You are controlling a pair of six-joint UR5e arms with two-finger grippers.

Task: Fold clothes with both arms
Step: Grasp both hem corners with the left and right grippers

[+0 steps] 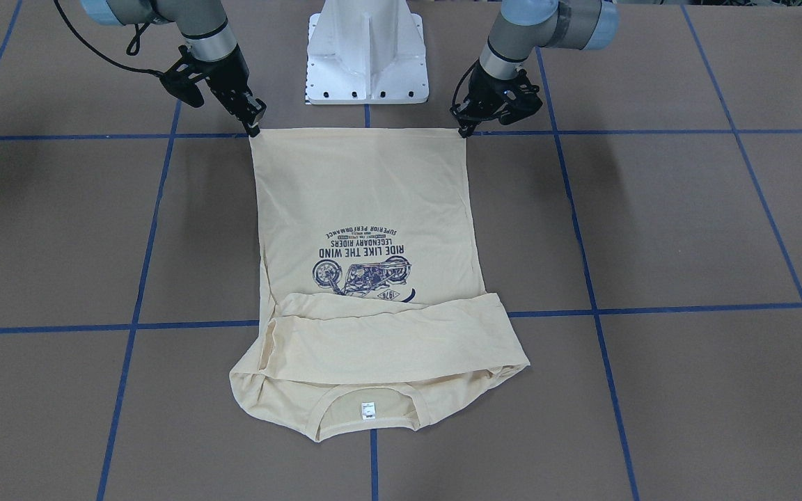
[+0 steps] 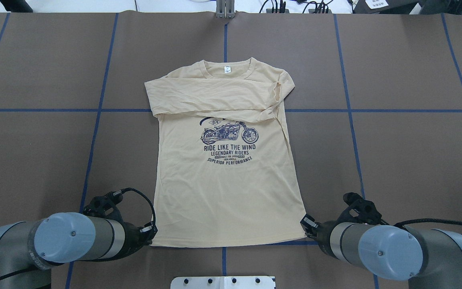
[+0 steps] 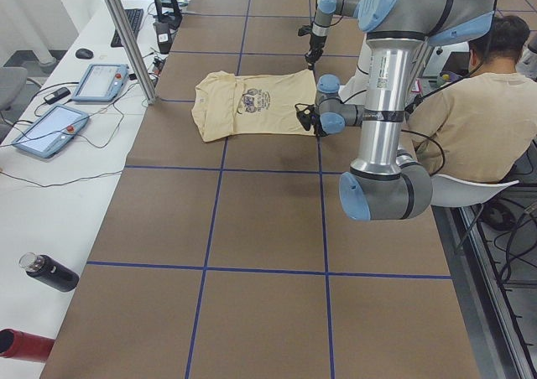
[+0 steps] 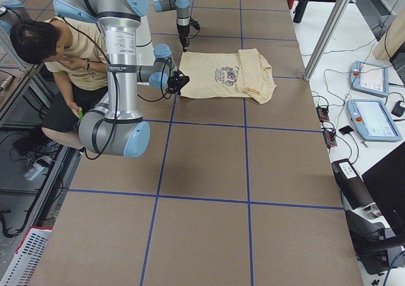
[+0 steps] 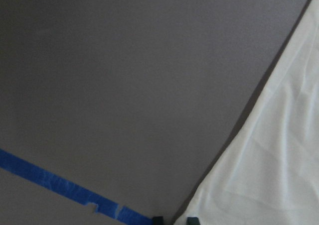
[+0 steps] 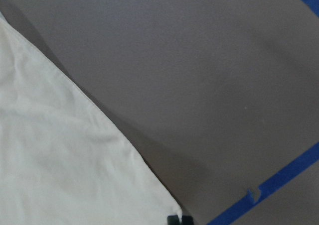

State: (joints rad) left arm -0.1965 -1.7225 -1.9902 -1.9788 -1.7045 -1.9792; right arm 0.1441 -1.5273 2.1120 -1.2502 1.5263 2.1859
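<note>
The cream long-sleeved T-shirt (image 2: 223,192) is lying flat on the brown table (image 2: 395,152), collar away from the robot, with both sleeves (image 2: 215,98) crossing its chest just above the motorcycle print (image 2: 229,133). The left gripper (image 1: 465,129) is closing its narrow jaws on one hem corner. The right gripper (image 1: 253,128) is pinching the other corner, jaws nearly closed. The hem is running straight between them.
</note>
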